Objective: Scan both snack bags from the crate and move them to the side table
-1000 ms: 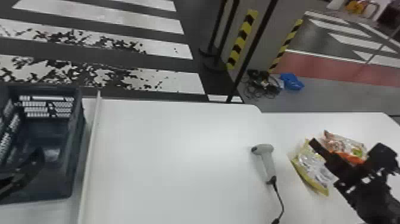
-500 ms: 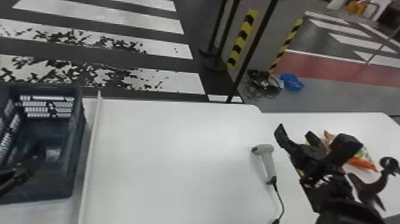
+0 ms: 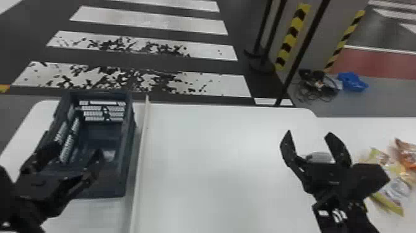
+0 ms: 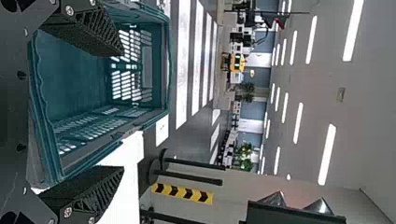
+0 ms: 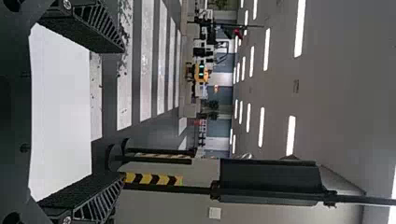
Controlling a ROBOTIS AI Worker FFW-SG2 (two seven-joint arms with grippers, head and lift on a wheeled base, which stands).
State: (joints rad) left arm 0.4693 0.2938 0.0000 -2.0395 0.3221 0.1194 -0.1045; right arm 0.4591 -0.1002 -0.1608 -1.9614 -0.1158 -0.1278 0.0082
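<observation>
In the head view my left gripper [image 3: 74,150] stands open over the near part of the dark blue crate [image 3: 128,130], partly covering it. My right gripper [image 3: 309,134] is open above the white table, with the grey scanner [image 3: 320,157] partly hidden behind it. A yellow snack bag [image 3: 391,193] and an orange one [image 3: 407,152] lie close together on the side table, right of that gripper. In the left wrist view the crate wall [image 4: 163,70] shows beyond my open left gripper [image 4: 122,110]. Nothing is between the fingers of my right gripper [image 5: 122,113] in the right wrist view.
A pale raised strip [image 3: 140,155] runs along the table [image 3: 210,173] beside the crate. Beyond the table's far edge stand black posts [image 3: 263,59] and a pillar with striped tape [image 3: 292,37]. Cables [image 3: 318,83] and a blue item [image 3: 353,82] lie on the floor.
The head view has turned left, bringing more of the crate and left arm in. My right gripper has moved from over the snack bags leftward to the scanner area, its fingers pointing to the table's far side.
</observation>
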